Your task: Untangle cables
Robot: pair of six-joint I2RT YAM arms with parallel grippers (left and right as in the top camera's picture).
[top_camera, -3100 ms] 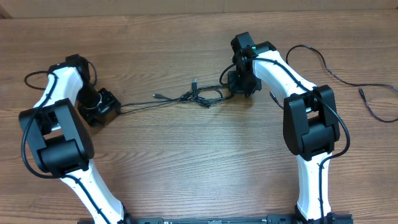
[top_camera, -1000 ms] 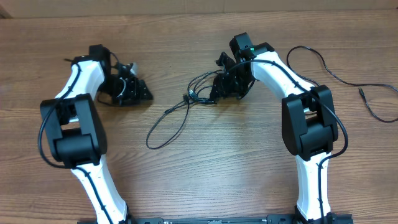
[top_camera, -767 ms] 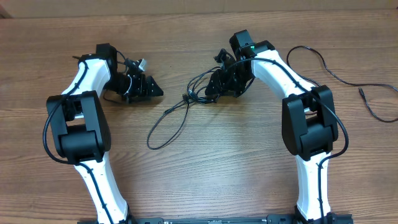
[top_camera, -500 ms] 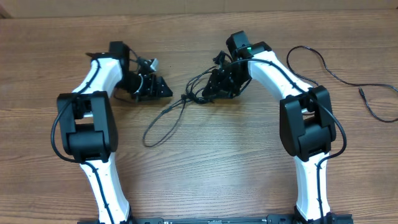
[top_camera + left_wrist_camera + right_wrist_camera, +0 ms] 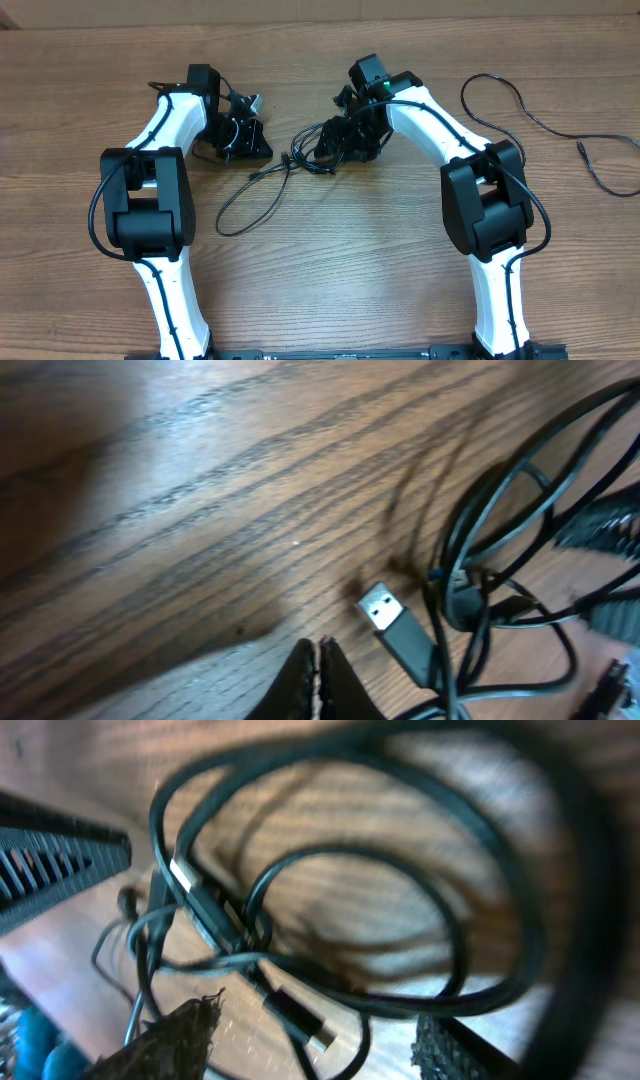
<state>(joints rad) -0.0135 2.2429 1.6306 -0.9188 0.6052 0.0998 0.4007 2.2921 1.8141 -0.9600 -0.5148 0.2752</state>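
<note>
**Left arm swings in toward the cable knot**

Both arms are closer to the middle than they were three seconds ago. Back then the cables (image 5: pixel 305 155) lay pulled out in a thin line. Now they sit bunched up, with slack.

Closest to the robot, a big loose loop (image 5: pixel 250 195) rests flat on the wooden table (image 5: pixel 350 260). It runs up and to the right into the knot (image 5: pixel 312 150).

The knot sits between the two grippers. The right gripper (image 5: pixel 342 142) is right on it. The right wrist view shows its fingers (image 5: pixel 175 1035) spread wide, with cable loops lying in front of them. I see nothing pinched.

The left gripper (image 5: pixel 248 140) is near the knot but not touching it. Its fingers (image 5: pixel 305 680) are pressed together and hold nothing. A silver plug (image 5: pixel 392 622) lies just ahead of them, a bit to the right in the left wrist view. The plug points away from the fingers, and its cord runs away into the knot.

So the left gripper must open and move toward that plug, I think. The right arm is nearer the knot itself.

Far off, past the right arm, a lone cable (image 5: pixel 520 105) lies by itself, well apart.
</note>
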